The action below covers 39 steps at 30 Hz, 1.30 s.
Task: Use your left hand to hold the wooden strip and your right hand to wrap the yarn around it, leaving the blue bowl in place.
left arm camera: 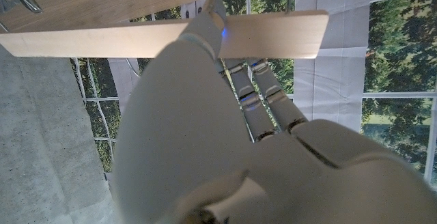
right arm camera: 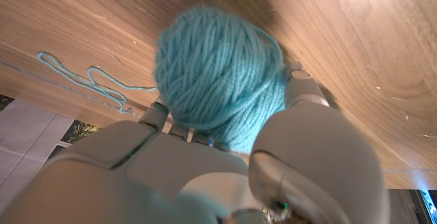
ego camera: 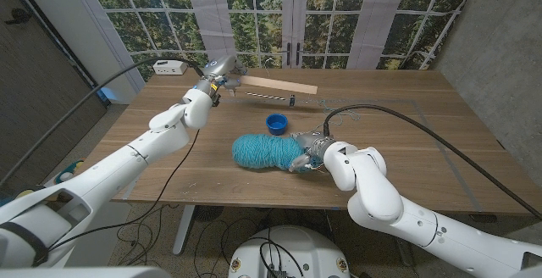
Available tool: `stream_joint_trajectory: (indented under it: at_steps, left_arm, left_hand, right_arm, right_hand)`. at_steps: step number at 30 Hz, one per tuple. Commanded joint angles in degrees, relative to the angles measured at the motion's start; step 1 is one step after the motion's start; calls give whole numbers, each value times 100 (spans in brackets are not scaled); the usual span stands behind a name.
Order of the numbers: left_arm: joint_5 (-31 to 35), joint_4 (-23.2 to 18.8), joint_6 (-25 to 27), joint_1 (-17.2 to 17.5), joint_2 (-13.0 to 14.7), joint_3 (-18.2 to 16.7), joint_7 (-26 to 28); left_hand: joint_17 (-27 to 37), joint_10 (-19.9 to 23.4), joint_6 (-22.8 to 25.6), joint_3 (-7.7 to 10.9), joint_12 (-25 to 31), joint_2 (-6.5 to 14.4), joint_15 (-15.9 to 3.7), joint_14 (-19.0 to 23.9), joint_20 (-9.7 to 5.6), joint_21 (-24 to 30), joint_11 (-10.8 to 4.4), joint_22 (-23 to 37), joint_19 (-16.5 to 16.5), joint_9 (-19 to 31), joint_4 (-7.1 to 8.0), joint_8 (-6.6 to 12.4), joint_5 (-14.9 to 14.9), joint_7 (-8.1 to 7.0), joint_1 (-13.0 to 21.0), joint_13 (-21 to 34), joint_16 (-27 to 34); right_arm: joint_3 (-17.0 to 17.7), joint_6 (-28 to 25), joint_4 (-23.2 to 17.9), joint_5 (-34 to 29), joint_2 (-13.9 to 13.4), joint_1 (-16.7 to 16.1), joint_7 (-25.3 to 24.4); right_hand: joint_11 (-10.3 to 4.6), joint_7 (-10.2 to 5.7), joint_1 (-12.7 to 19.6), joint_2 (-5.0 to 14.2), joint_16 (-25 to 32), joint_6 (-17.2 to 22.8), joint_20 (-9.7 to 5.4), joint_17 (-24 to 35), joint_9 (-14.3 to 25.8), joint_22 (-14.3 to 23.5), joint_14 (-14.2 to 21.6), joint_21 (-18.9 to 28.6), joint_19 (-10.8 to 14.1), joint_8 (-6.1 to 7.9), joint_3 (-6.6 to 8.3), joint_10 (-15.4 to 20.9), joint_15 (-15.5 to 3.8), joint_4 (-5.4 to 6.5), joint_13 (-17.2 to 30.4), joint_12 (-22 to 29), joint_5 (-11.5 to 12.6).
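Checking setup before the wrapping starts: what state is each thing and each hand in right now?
wooden strip: lifted off the table, held at one end by the left hand.
yarn: a ball on the table, right hand fingers around it; loose strand trailing.
blue bowl: upright on the table, untouched.

Wooden strip at far side of table, raised, its left end in left hand. Bowl near table centre, in front of the strip. Yarn skein just in front of bowl, slightly left. Right hand touching skein's right end. Power strip at far left corner.
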Motion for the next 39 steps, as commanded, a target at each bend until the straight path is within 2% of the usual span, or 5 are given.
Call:
stream_joint_trajectory:
  at_steps: [1,10,16,26,39]
  left_arm:
    - [5,69,25,-73,-43,54,-71]
    - [-12,206,0,-160,-91,93,-83]
    - [-26,293,-93,-170,-118,91,50]
    - [-320,509,-516,-151,-188,-23,270]
    - [-2530,1317,-1887,45,-655,-693,-19]
  left_hand:
    - [33,-27,397,70,-10,483,-488,348,-1253,50,1,6,853,462,40,12,62,354,426,48,21]
    - [64,-37,395,81,-27,483,-480,343,-1252,81,-8,3,840,479,44,7,60,359,418,97,8]
    - [79,-30,399,90,-31,483,-493,342,-1249,96,-9,1,831,486,43,6,60,364,418,122,1]
    - [107,-9,414,103,-39,477,-484,355,-1258,122,4,-4,812,486,44,-3,59,367,408,168,-8]
    - [142,-9,385,121,-80,460,-439,408,-1256,211,17,9,856,517,36,-24,67,407,413,219,-17]
  right_arm:
    - [295,337,510,-211,452,-101,502]
    - [441,466,778,-182,648,-177,193]
    - [563,634,711,-162,554,-335,-531]
    - [805,562,559,-294,522,-577,-1085]
    - [1035,541,430,-670,579,-759,-1329]
  right_hand:
    - [-21,12,180,207,274,529,-130,41,5,28,721,136,469,106,23,671,-254,-3,31,179,50]
    - [-70,-35,1208,1063,1507,3276,-520,534,-12,92,2980,508,1510,701,152,3226,-820,-52,68,902,-224]
    - [-171,-21,1930,1313,2365,4544,-775,1253,15,166,4315,806,1817,842,756,4600,-1130,132,331,1602,-597]
    - [-210,-18,2131,1281,2610,4718,-804,1637,40,216,4522,938,1834,755,852,4946,-1160,204,525,1918,-679]
    - [-222,-31,2149,1258,2570,4755,-785,1780,57,224,4428,972,1735,677,884,4899,-1139,302,644,2019,-708]
